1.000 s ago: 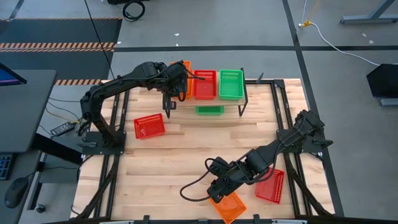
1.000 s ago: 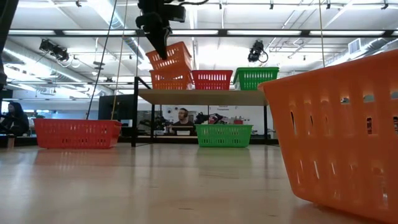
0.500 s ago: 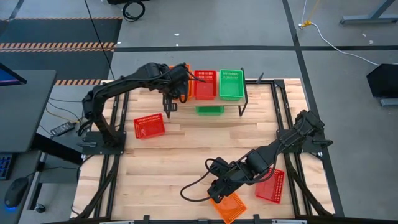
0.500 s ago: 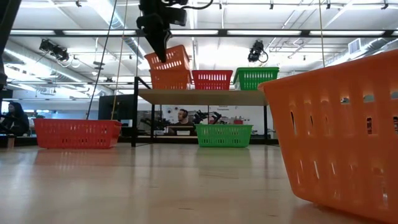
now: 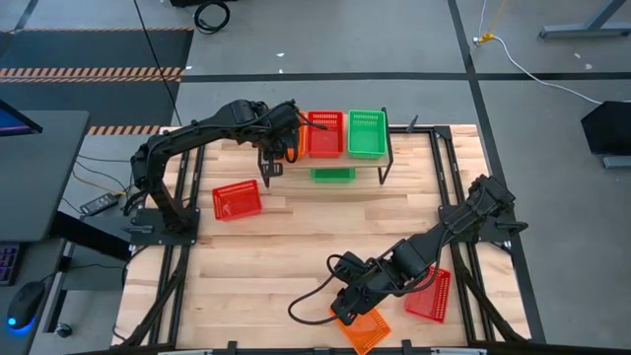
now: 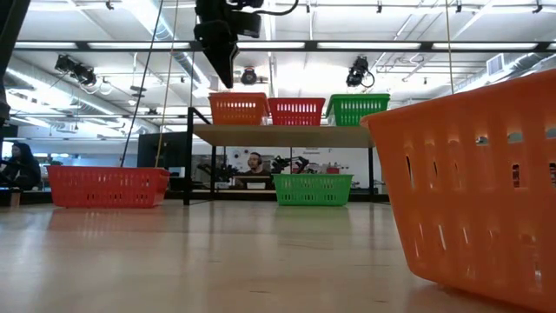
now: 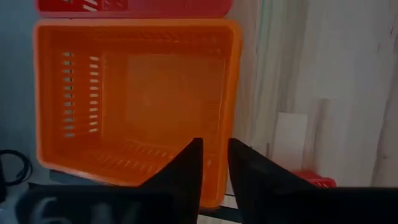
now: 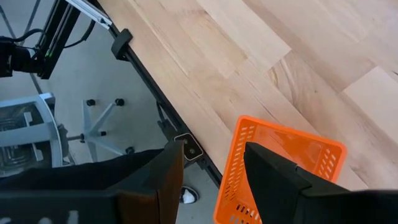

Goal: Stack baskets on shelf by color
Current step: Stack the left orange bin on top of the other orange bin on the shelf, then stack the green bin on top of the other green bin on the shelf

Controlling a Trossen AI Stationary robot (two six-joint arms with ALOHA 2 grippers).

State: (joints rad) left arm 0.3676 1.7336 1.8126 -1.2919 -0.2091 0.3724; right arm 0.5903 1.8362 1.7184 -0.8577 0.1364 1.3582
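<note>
- I have the left claw up over the shelf, hanging just above the orange stack at that end of the top board.
- Left claw fingers sit close together with a thin gap, touching nothing; the orange basket's near wall lies right beneath the tips.
- Beside the orange stack, away from my left claw, stand a red basket and then a green basket, all in one row on the shelf.
- Under the shelf, below and beyond the left claw, a second green basket rests on the tabletop.
- A loose red basket sits on the tabletop, on the arm-base side of the left claw.
- My right claw is raised at the near edge, fingers apart above a lone orange basket.
- Another red basket lies just beside the right arm, behind that claw.
</note>
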